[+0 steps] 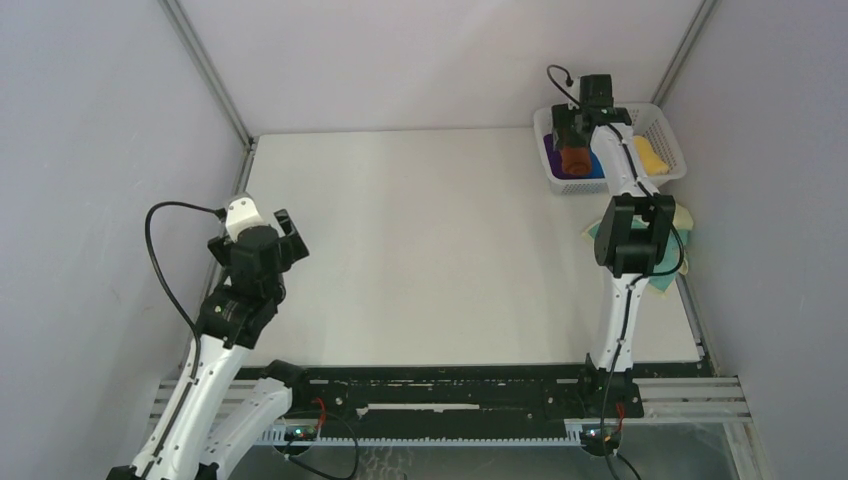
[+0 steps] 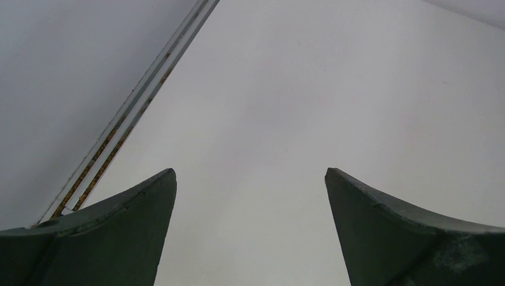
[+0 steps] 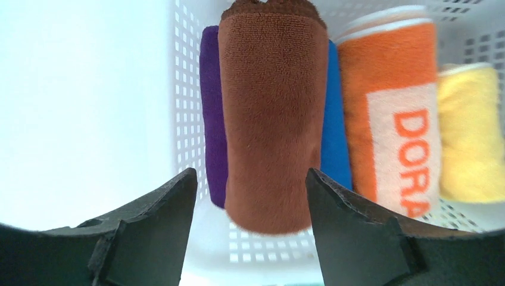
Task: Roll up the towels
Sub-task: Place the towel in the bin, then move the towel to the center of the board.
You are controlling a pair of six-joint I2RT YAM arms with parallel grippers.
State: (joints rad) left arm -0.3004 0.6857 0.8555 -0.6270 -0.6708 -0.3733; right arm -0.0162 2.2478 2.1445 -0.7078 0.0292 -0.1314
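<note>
A rust-brown towel, rolled up, lies in the white basket at the table's far right corner, on top of a purple roll and a blue roll. My right gripper hovers just over its near end, open, with the fingers clear of the cloth. From above, the right gripper hangs over the brown towel. A teal towel with a pale cream side lies flat at the right table edge, mostly hidden under the right arm. My left gripper is open over bare table at the left.
The basket also holds an orange roll lettered "DORA" and a bright yellow roll. Grey walls close in the table at the left, back and right. A metal rail runs along the left edge.
</note>
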